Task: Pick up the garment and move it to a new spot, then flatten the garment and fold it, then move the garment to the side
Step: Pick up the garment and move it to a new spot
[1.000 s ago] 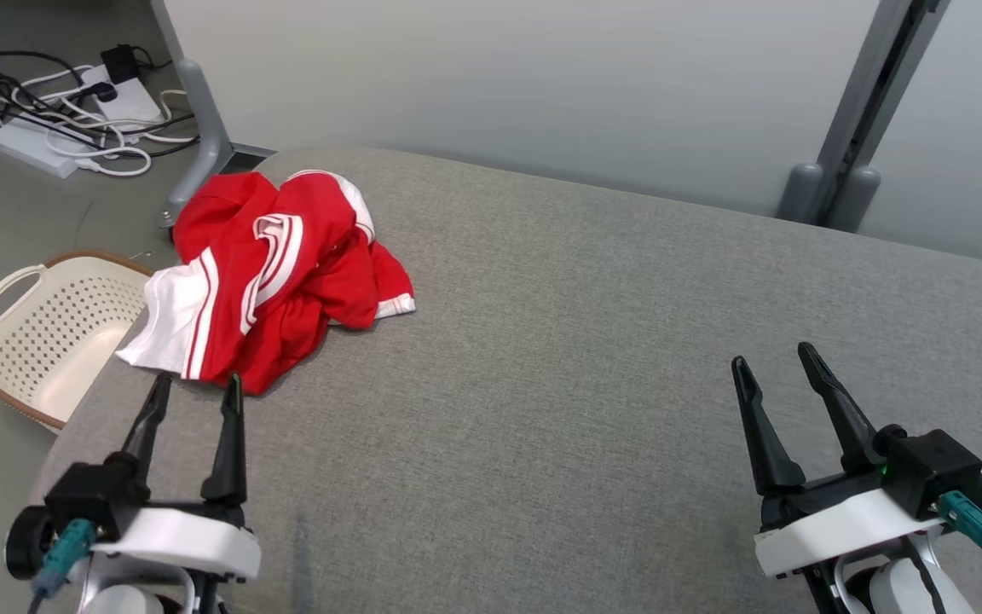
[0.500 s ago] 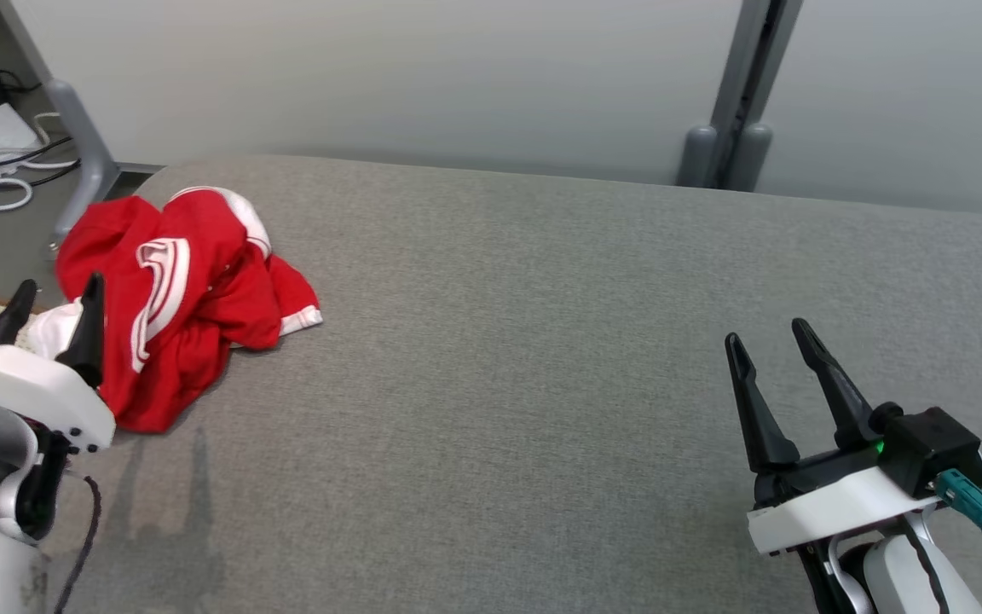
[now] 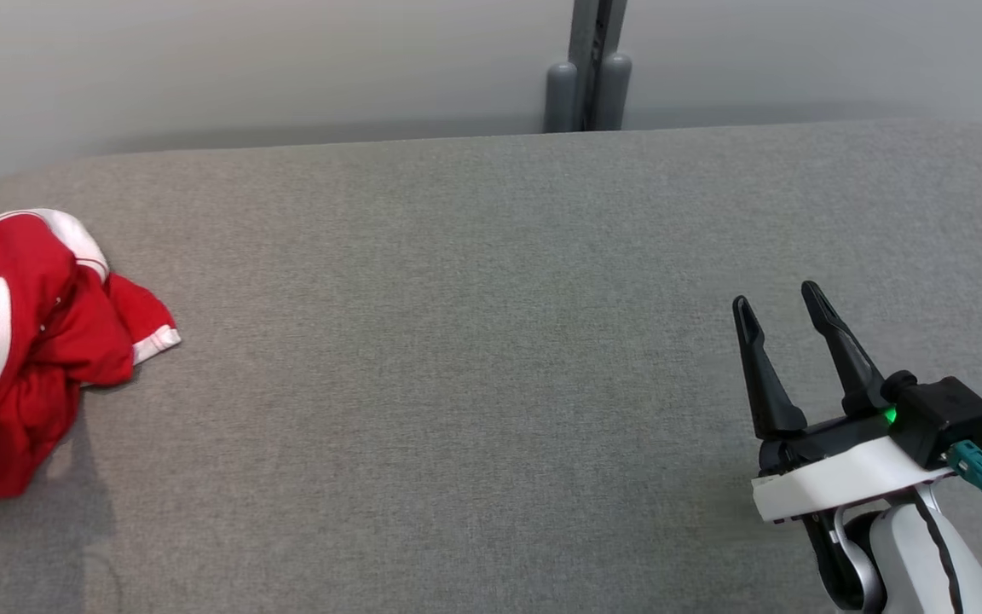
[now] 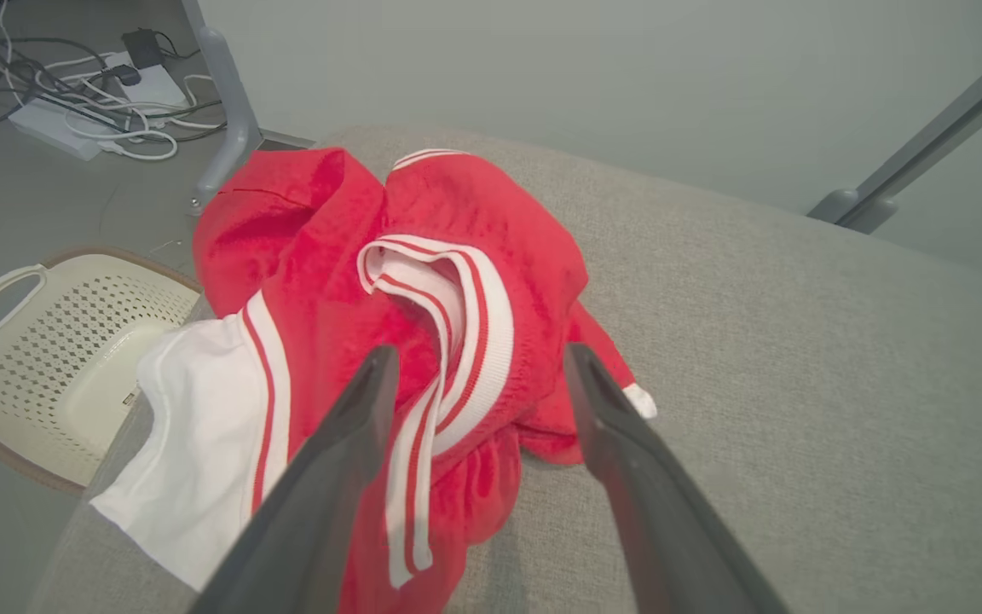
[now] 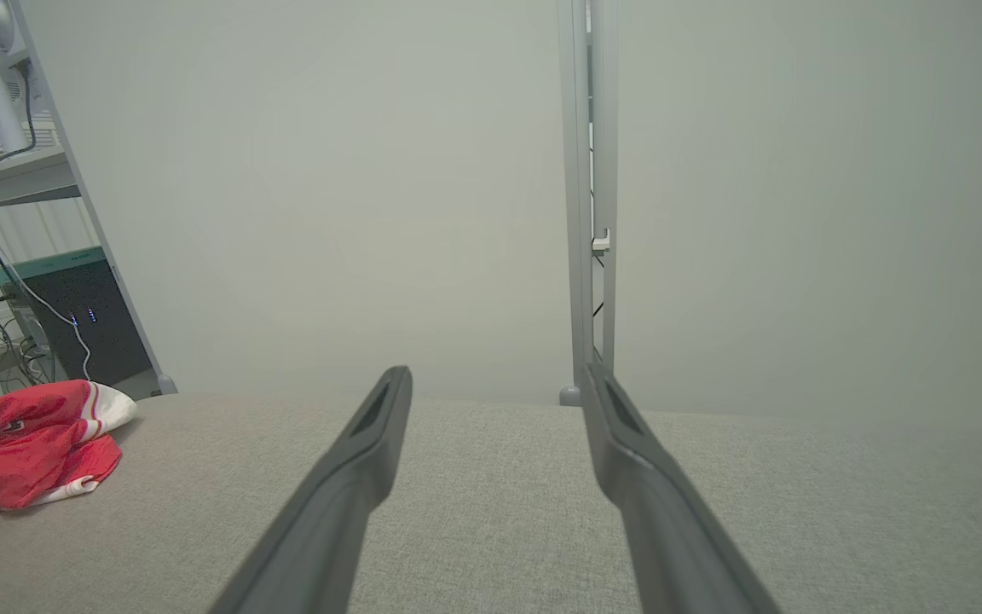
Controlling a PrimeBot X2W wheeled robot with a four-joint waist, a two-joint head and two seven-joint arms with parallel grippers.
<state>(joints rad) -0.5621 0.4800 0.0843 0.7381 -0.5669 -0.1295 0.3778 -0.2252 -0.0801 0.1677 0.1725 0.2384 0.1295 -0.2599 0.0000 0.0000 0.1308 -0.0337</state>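
Two tools, both spread wide and gripping nothing. The left tool (image 4: pixel 481 354) is poised over the garment (image 4: pixel 457 222), its fingers straddling the white-and-red striped band. Whether the tips touch the cloth cannot be told from the left wrist view. The right tool (image 3: pixel 776 296) hovers above bare cloth surface at the near right of the desk (image 3: pixel 474 341), well apart from the garment.

The red garment lies crumpled in a heap near the desk's far left corner. Its white panel (image 4: pixel 193 426) reaches the left edge, and a red cuff with a white band points toward the desk's middle. In the head view the heap sits at the left border, partly cut off by the frame.

Beyond the left edge, on the floor, a cream perforated basket (image 4: pixel 56 333) stands just beside the desk. Farther back lie tangled cables (image 4: pixel 99 119) next to a grey frame leg (image 4: pixel 231 128).

From the garment rightward, the grey desk top runs bare across its middle and right side. The far edge is straight with rounded corners and lies close to a pale wall, where a grey post (image 3: pixel 586 77) rises behind it.
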